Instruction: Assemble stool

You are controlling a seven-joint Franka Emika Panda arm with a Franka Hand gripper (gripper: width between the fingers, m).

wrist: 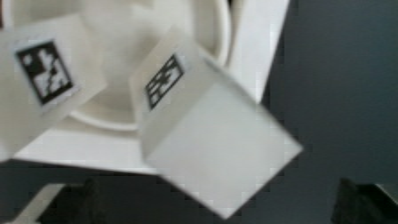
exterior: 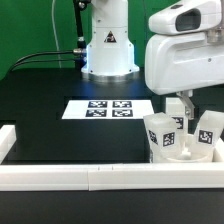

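Nearest, tagged leg blocks (wrist: 214, 150) standing upright on the round seat (exterior: 183, 150), directly under wide-open, empty gripper (exterior: 183, 103), marker board (exterior: 108, 107) off toward nine o'clock.

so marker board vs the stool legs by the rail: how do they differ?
The marker board lies flat on the black table; the stool legs stand up in a cluster, some tilted. The marker board is a thin sheet with several tags grouped together; each of the stool legs is a blocky piece with its own tag. The marker board sits mid-table; the stool legs sit beside the white rail, under the hand. Both are white with black tags.
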